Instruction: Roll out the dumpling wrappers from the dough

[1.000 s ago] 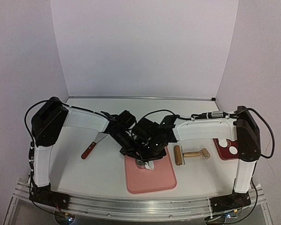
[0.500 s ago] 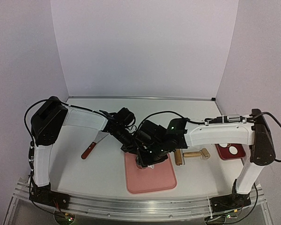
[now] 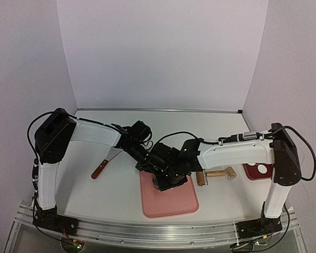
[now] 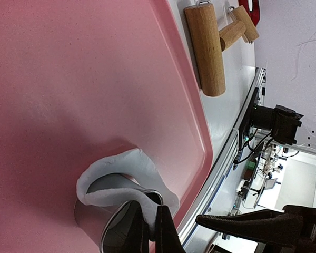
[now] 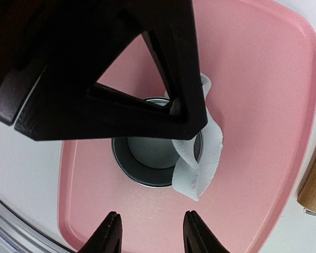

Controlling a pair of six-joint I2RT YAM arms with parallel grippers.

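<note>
The dough (image 5: pixel 208 153) is a thin ragged white sheet with a hole, draped over the rim of the metal ring cutter (image 5: pixel 127 163) on the pink mat (image 5: pixel 263 79). My left gripper (image 4: pixel 150 208) is shut on the dough's edge (image 4: pixel 126 163) at the cutter's rim (image 4: pixel 92 221) and holds that part raised. My right gripper (image 5: pixel 151 213) is open and empty, just above the mat beside the cutter; one of its fingers (image 4: pixel 253 221) shows in the left wrist view. Both grippers meet over the mat's (image 3: pixel 168 203) far end. I cannot tell if a wrapper lies inside the cutter.
A wooden rolling pin (image 3: pixel 216 174) lies just right of the mat; it also shows in the left wrist view (image 4: pixel 205 47). A red dish (image 3: pixel 253 173) with a small white round spot sits at far right. A wooden-handled tool (image 3: pixel 102 167) lies left of the mat.
</note>
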